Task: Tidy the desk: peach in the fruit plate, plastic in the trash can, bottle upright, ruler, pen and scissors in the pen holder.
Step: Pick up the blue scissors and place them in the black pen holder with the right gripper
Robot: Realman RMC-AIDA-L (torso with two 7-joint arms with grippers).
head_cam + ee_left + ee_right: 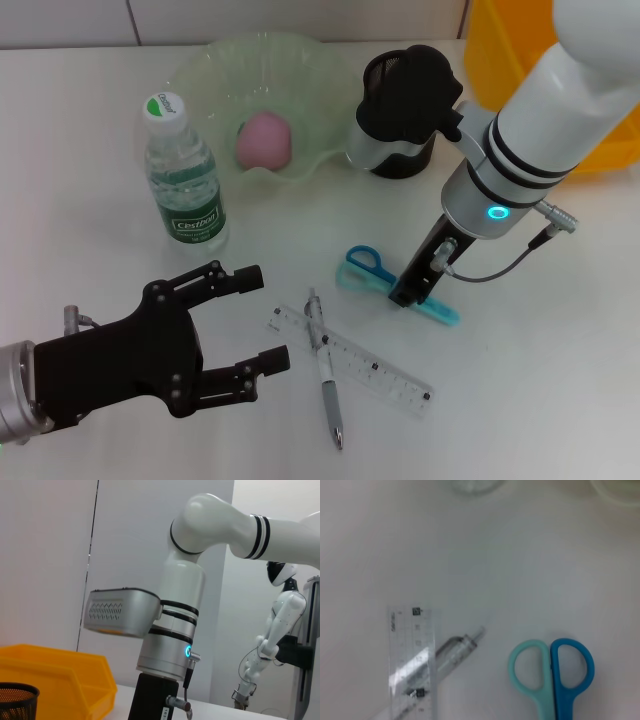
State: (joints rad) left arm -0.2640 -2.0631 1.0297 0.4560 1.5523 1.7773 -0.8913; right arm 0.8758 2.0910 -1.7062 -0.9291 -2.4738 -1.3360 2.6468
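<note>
- Scissors [385, 280] lie flat on the desk [80, 120] in the head view, right of the middle. The right gripper [412, 292] is straight down on their blades, likely to pick them up for the pen holder [398, 120] at the far side. I cannot tell if its jaws are closed on them.
- Just left of the scissors, the pen [324, 365] lies across the clear ruler [350, 362], so both still wait their turn.
- The peach [264, 139] already sits in the green fruit plate [205, 70], far and left. The bottle [183, 178] stands up beside it.
- The left gripper [262, 318] hangs near and left with its jaws wide open, holding nothing.
- In the left wrist view, the right arm [175, 625] stands tall over the desk. The yellow trash can [65, 672] and the pen holder's rim [17, 692] show to the left of it.
- In the right wrist view, the scissor handles [552, 667] are close below the camera. The ruler [412, 662] and pen [455, 647] lie beside them. No fingers show.
</note>
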